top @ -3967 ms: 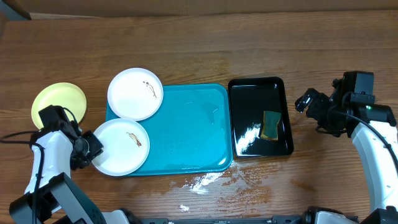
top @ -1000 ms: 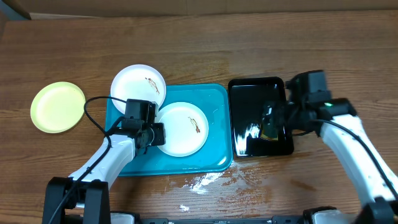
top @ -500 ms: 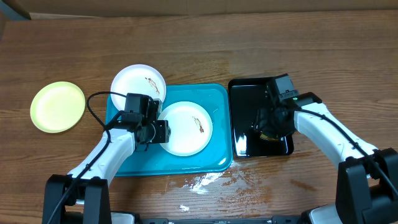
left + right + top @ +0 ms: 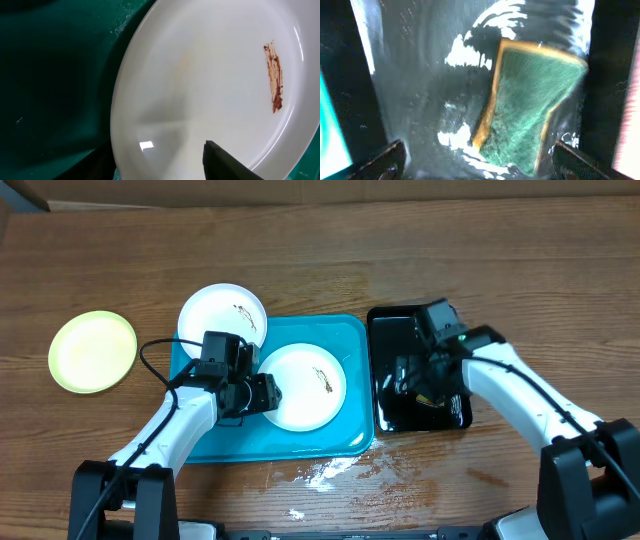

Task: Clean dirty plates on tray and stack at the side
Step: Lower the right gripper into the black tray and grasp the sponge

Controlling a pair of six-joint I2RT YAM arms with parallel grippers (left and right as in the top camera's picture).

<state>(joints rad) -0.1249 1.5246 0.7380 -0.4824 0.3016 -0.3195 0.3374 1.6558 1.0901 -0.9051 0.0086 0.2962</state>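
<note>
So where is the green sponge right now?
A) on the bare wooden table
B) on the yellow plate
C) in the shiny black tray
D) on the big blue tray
C: the green sponge lies in the wet black tray, as the right wrist view shows.

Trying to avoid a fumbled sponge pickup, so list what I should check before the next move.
1. The sponge lies between the right jaws: ok.
2. The right jaws stand open, not touching the sponge: ok.
3. The smeared white plate rests inside the turquoise tray: ok.
4. The left jaws grip that plate's rim: cannot tell.
5. The second white plate sits fully on the tray: not ok, it overhangs the far left corner.
</note>
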